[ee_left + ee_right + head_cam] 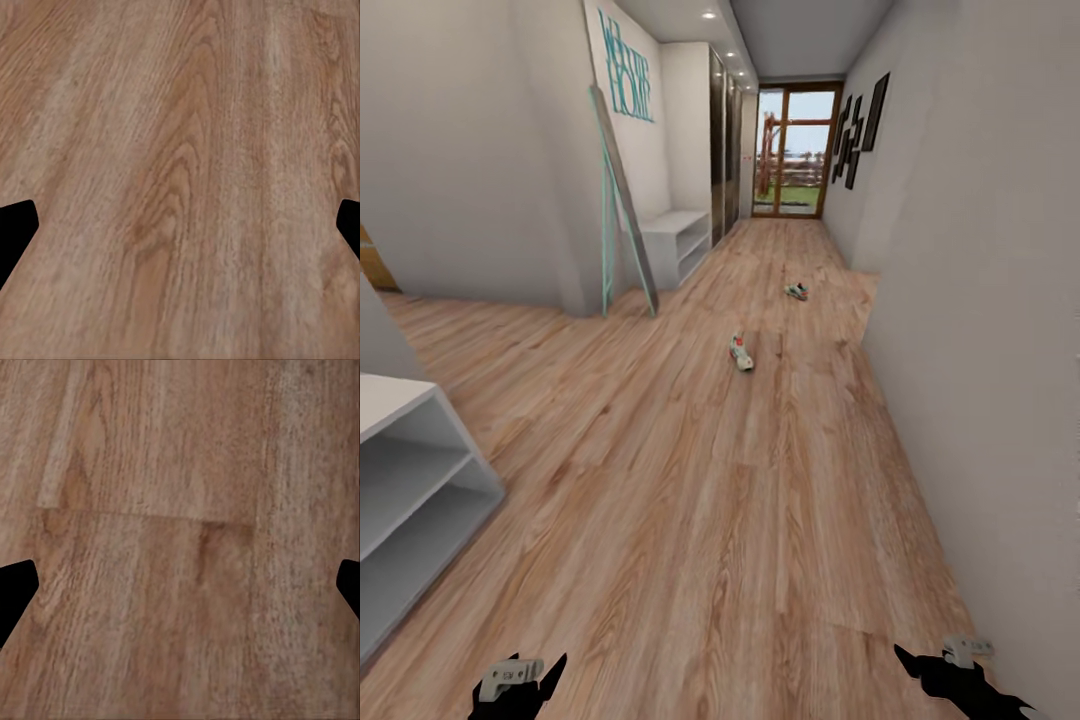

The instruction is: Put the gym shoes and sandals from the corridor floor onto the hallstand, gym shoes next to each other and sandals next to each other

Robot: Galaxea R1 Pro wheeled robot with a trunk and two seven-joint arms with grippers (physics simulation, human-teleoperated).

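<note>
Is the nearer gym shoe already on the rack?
No. The nearer gym shoe lies on the wood floor, mid-corridor, apart from the grey hallstand.

- Wood-plank floor: runs the length of the corridor.
- Near sneaker: lies on the planks, mid-corridor.
- Far sneaker: lies on the planks farther along, well apart from the first.
- Grey shoe rack: stands on the floor against the left wall.

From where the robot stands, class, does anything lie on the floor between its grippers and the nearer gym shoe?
Nothing visible does. Bare wood floor runs from the left gripper and right gripper to the nearer gym shoe; both grippers are open and empty.
</note>
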